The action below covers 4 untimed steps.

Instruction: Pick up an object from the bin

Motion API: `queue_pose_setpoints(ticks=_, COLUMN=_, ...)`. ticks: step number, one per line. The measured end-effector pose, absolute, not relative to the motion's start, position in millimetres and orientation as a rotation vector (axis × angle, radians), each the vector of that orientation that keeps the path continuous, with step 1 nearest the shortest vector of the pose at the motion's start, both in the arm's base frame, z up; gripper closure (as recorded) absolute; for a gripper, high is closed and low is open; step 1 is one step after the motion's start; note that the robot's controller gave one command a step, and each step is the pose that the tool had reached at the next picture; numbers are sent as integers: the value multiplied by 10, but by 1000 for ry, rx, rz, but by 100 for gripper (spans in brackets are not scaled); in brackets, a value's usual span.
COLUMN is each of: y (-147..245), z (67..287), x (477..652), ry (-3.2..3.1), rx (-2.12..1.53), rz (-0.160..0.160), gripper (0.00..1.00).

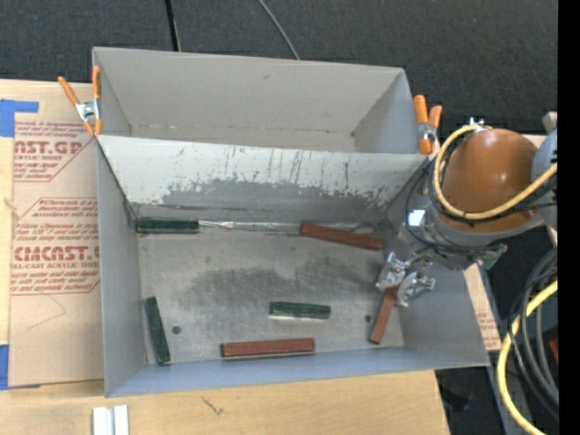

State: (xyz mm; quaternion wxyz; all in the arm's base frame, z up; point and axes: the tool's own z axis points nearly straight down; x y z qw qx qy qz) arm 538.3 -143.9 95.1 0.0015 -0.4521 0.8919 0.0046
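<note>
While hanging low at the right side of the grey bin (118, 270), reaches in beneath a rounded orange cover (485, 181), with the claw (404, 279) at the upper end of the slanted red-brown stick (381, 323). Cannot tell whether apart, together or clamped on that end. Close to the right wall, this stick, upper end up at the claw, lower end down on the floor toward the front wall. Elsewhere on the bin floor, five more sticks, each lying singly and apart from the others: back red-brown stick (340, 236) along the foot of the rear wall, near the claw, with a gap between them; back green stick (168, 227) at the rear left, also against the rear wall; middle green stick (299, 310) flat near the centre; front red-brown stick (267, 347) just in front of that one, running along the front wall; left green stick (157, 330) beside the left wall, pointing roughly front to back.
</note>
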Motion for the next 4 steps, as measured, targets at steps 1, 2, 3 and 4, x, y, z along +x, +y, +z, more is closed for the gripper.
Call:
queue_pose_setpoints(ticks=1, y=-1442, z=1091, x=5394, ry=2800, rx=-1418, rz=7, gripper=100)
queue_pose_setpoints(ticks=2, y=-1447, z=1203, x=5392, ry=2802, rx=-1417, rz=3, gripper=100)
queue_pose_setpoints(ticks=3, y=-1444, z=1302, x=5395, ry=2801, rx=-1416, rz=0, gripper=100)
queue_pose_setpoints(ticks=4, y=-1439, z=1357, x=5399, ry=2800, rx=-1416, rz=-1, gripper=100)
